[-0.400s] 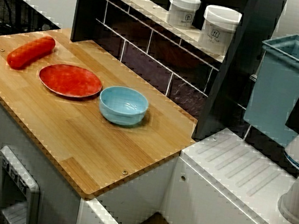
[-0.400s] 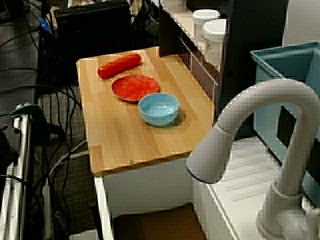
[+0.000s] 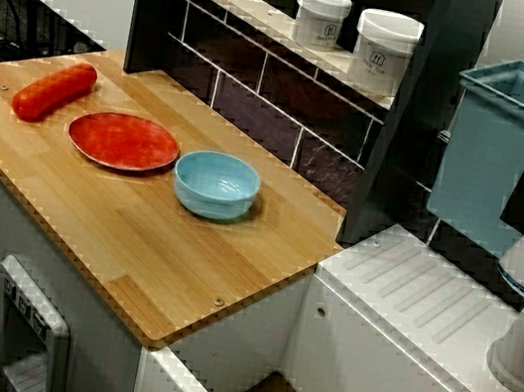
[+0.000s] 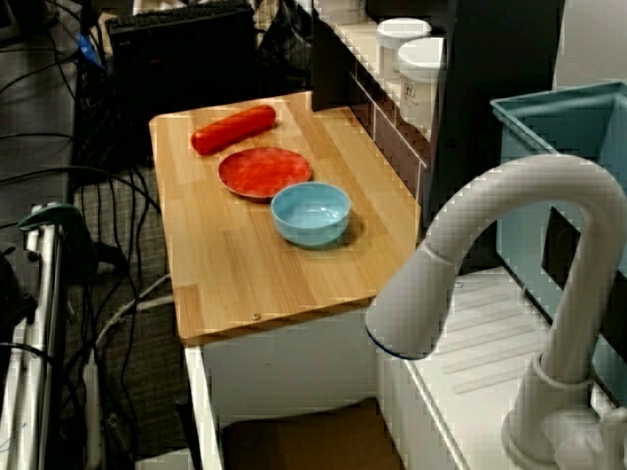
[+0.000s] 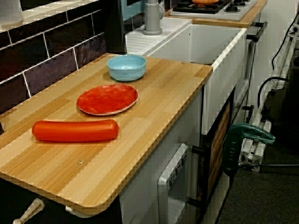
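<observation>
Three items, sausage point(image 3: 54, 91), plate point(image 3: 123, 141), bowl point(image 3: 216, 184), on wooden counter point(image 3: 135, 235); jaws out of view.

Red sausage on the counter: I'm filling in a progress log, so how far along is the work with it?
Done: nothing visible; the red sausage lies on the wooden counter, apart from the empty red plate and blue bowl. In hand: nothing, the hand is mostly out of view. Left: all handling.

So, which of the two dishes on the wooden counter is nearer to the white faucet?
The light blue round bowl; the flat round red plate lies farther away, beside the long red sausage.
</observation>
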Robot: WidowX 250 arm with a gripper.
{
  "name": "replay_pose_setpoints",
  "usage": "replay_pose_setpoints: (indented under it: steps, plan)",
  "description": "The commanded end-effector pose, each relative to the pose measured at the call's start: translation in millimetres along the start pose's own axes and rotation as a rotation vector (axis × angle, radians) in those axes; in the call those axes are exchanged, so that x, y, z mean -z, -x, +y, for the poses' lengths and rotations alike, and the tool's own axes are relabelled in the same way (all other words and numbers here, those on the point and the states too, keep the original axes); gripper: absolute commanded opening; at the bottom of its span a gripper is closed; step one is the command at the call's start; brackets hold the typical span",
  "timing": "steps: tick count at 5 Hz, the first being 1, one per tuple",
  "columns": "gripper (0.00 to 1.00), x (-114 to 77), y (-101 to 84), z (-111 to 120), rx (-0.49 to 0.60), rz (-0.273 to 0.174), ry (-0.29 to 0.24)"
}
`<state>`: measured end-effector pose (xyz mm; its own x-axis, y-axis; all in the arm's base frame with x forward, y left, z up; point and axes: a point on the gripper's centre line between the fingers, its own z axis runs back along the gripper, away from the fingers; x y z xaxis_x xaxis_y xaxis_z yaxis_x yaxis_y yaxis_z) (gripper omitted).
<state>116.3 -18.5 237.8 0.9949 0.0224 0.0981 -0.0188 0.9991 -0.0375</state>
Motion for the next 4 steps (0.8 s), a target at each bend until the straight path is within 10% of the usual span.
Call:
replay_pose_setpoints:
  steps: [1, 4]
  plan:
    - [1.00, 9.5, -28.2, 51.8, -0.082, -0.068, -0.026]
    - [1.00, 82.4, -90.7, 136.6, -0.225, 0.040, -0.094]
